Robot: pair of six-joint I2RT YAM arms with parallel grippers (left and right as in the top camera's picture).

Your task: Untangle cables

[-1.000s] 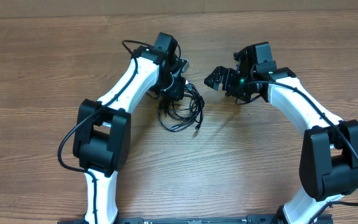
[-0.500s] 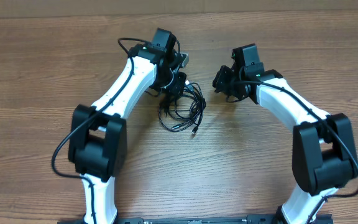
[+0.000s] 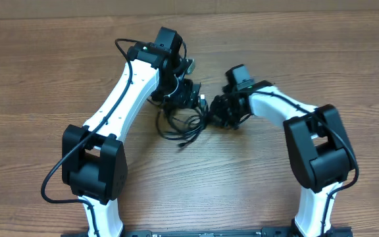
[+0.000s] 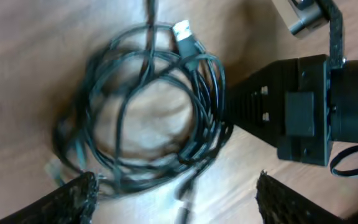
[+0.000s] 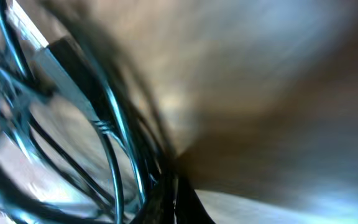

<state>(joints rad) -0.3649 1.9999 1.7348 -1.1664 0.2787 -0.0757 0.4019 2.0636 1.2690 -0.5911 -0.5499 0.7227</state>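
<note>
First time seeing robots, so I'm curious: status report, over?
Left claw open over the cables. Right claw shut at the coil's edge, grip unclear. Cables one tangled coil. Nothing else nearby.

a wooden table with brown, streaky grain fills the view; a paler tan strip runs along its far edge.

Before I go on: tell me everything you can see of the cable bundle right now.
The cables are several thin black cords, rubbery-looking, lying flat on the wooden table as one loose, roughly round, tangled coil. A silver-tipped plug sits at the coil's top edge in the left wrist view; other ends are blurred. The shut right gripper meets the coil's right side; whether it pinches a strand I cannot tell. The open left gripper hovers above.
</note>
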